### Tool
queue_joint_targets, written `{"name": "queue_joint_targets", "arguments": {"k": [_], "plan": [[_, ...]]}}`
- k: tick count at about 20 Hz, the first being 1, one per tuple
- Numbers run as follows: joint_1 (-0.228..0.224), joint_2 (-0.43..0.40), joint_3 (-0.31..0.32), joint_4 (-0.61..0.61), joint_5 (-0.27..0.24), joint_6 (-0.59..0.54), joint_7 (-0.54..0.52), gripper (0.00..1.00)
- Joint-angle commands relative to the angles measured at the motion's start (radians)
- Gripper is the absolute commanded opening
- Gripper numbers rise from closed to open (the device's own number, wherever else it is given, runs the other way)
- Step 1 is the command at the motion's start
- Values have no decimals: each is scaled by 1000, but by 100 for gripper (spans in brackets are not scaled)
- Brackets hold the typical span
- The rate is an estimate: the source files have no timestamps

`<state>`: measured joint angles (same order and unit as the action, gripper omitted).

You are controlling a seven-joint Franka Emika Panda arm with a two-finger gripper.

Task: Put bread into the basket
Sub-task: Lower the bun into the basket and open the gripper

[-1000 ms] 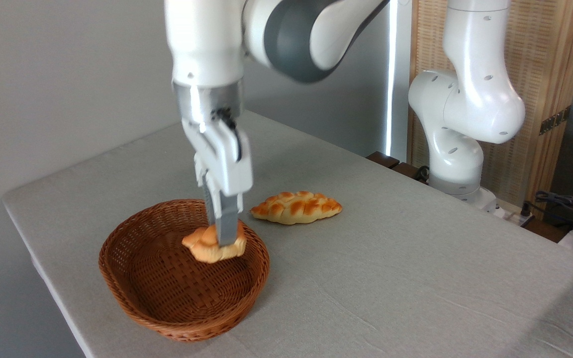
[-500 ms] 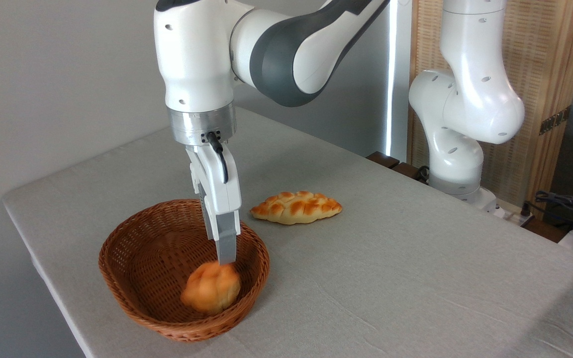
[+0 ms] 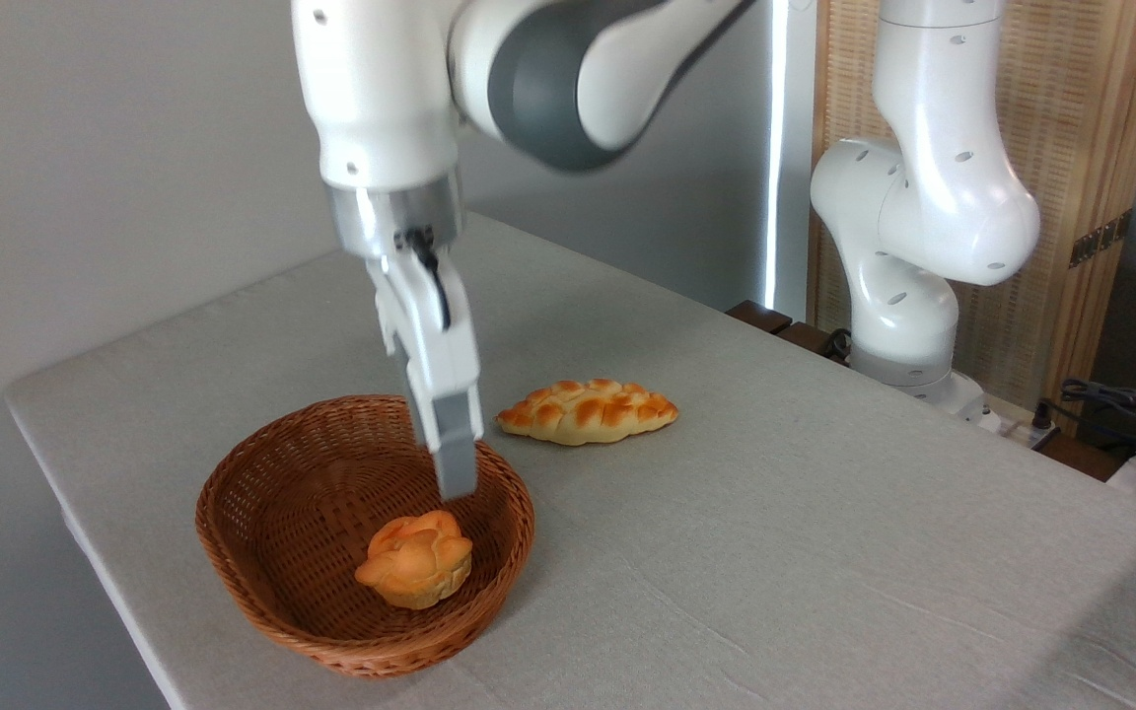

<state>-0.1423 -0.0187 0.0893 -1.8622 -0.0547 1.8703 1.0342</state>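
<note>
The bread (image 3: 415, 570), a small orange-golden bun with a lobed top, lies upright on the floor of the brown wicker basket (image 3: 233, 552), towards its right side. My gripper (image 3: 457, 483) hangs just above the bun and slightly to its right, clear of it and holding nothing. I see the gripper edge on, so one finger hides the other; the bun has dropped out from between the fingers.
A longer braided oval loaf (image 3: 588, 411) lies on the grey table right of the basket. The arm's white base (image 3: 908, 325) stands at the table's far right edge. Cables (image 3: 1120, 404) lie beyond it. The table's left edge runs close to the basket.
The bun, held above the basket a second ago, was let go and fell onto the basket floor. The gripper has since risen a little.
</note>
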Motion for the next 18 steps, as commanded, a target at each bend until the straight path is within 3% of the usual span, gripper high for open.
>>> {"name": "queue_joint_targets", "arguments": {"k": [1, 6, 18], "plan": [[29, -3, 0, 159, -17, -196, -144, 100], [101, -7, -94, 253, 24, -307, -272, 100], [104, -9, -82, 251, 44, -304, -278, 100]]}}
